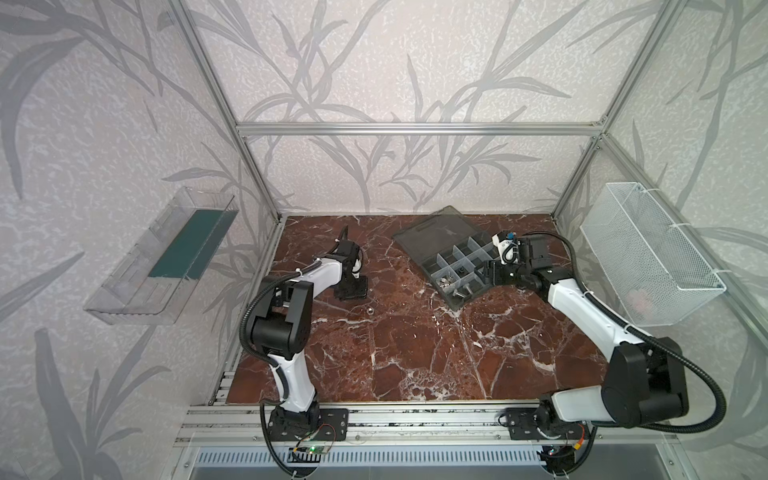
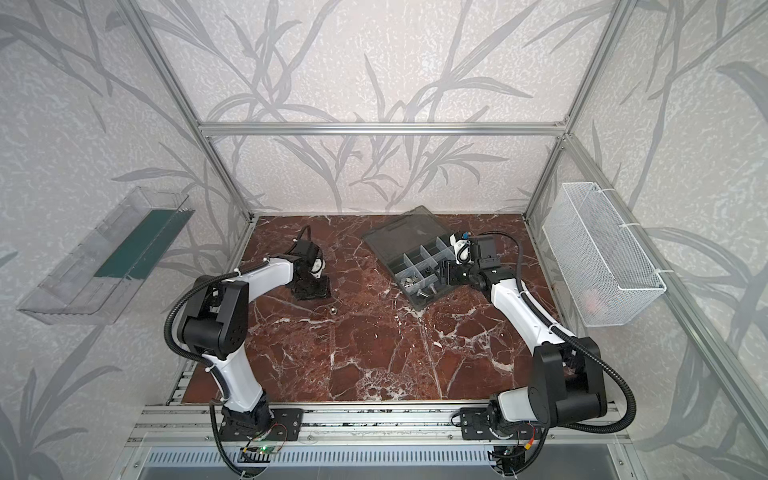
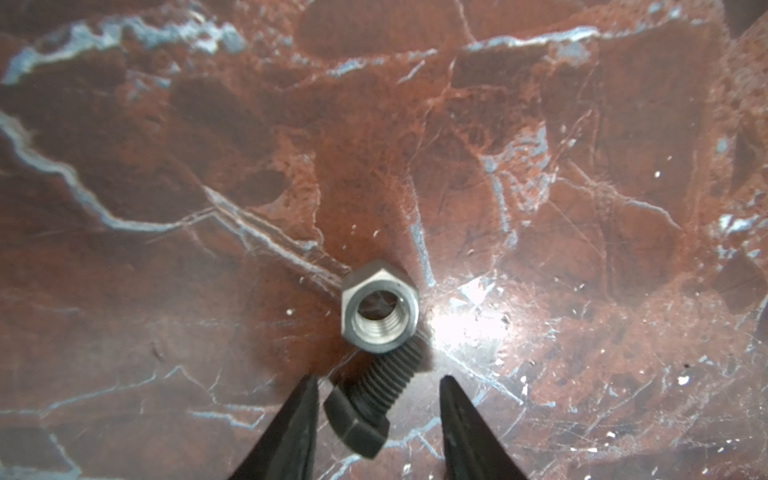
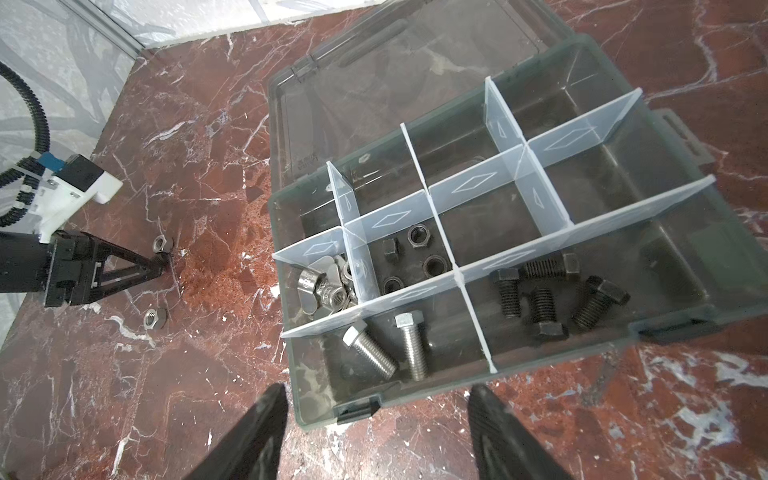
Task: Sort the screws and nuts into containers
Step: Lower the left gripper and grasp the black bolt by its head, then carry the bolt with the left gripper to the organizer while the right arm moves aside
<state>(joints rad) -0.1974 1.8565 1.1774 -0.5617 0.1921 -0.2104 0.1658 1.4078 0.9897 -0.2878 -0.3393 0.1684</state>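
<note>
Where the red-brown, white-veined marble tabletop (image 1: pixel 415 353) neared the back wall, the smoky-grey translucent plastic organiser box (image 4: pixel 665 266) sat open, its flat hinged lid (image 1: pixel 436 232) lying back on the marble behind it. The black right gripper (image 4: pixel 376 386) hung just outside the box's front wall, on the side opposite the lid. Its fingers stood apart with nothing between them.

The black left gripper (image 3: pixel 378 378) was down at the tabletop, well to the left of the box in both top views. Its jaws were parted around a black hex-head metal screw (image 3: pixel 361 407) lying on the marble. One finger was close against the screw's head and the other stood clear of the shank, so the screw was not clamped.

Inside the box, along the front wall, two silver hex-head screws (image 4: pixel 390 349) shared one compartment and four black screws (image 4: pixel 544 299) lay in the next. Behind them were small dark hexagonal nuts (image 4: pixel 415 257) and, in the neighbouring cell, silver wing nuts (image 4: pixel 324 286).

A silver hexagonal nut (image 3: pixel 380 309) stood at the tip of the loose screw's shank. A second silver nut (image 4: pixel 154 319) lay nearby on the marble, also well clear of the box.
</note>
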